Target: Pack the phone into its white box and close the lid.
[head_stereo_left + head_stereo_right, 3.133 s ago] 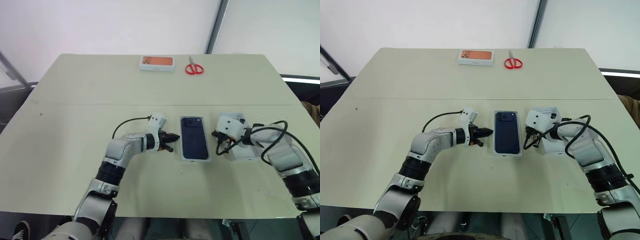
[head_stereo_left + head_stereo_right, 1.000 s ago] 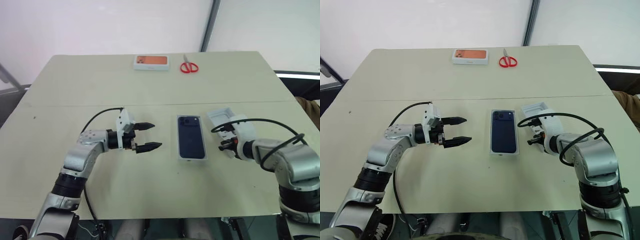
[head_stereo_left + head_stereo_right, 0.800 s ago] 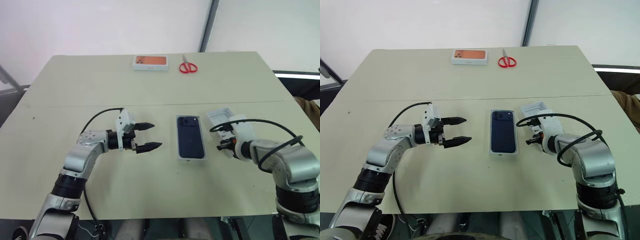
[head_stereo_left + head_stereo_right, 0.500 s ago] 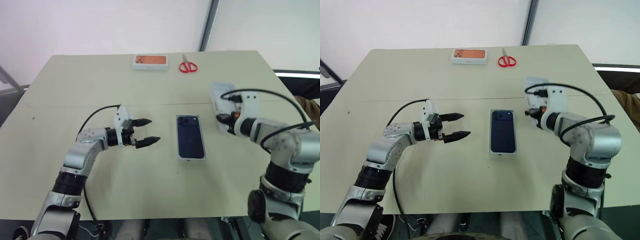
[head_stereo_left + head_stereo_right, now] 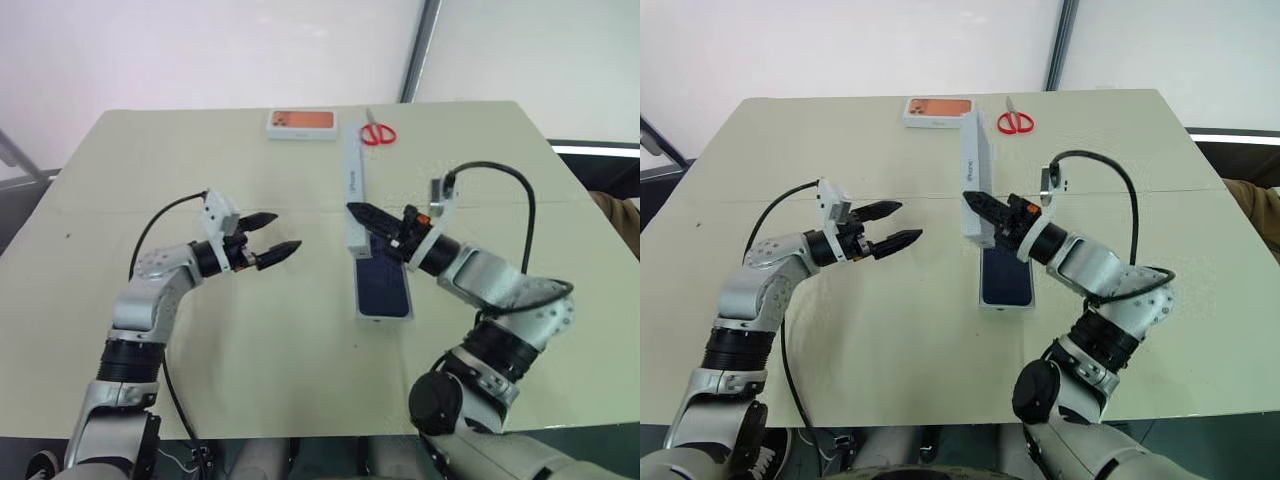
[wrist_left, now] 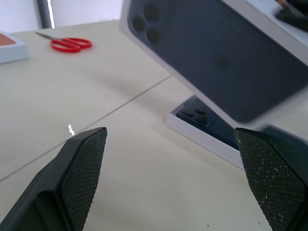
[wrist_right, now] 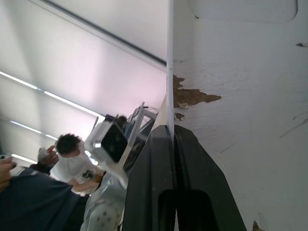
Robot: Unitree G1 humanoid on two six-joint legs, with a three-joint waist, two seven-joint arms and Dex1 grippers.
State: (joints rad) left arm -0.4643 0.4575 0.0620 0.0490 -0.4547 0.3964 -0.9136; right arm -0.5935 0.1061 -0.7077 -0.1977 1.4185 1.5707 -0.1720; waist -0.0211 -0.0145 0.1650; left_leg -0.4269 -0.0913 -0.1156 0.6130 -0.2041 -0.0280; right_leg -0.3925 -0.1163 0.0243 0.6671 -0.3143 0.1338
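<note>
— Right tool [image 5: 362,212]?
— Clamped on a wall of the lid [image 5: 353,190], held on edge above the desk [image 5: 250,340].
— Left tool [image 5: 277,237]?
— Spread wide, gripping nothing, left of the lid.
— Phone [image 5: 383,285]?
— Lying in the white box [image 5: 362,312], mid-desk, just below the lid.

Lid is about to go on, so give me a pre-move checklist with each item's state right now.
1. Phone lies in the white box: ok.
2. Right end effector shut on the lid: ok, pinching one wall.
3. Lid level over the box: not ok, it stands on edge above the phone's far end.
4. Left end effector open and apart from the box: ok.
5. Scissors and orange-printed box far from the work: ok, at the table's far edge.
6. Lid lined up with box walls: cannot tell.
</note>
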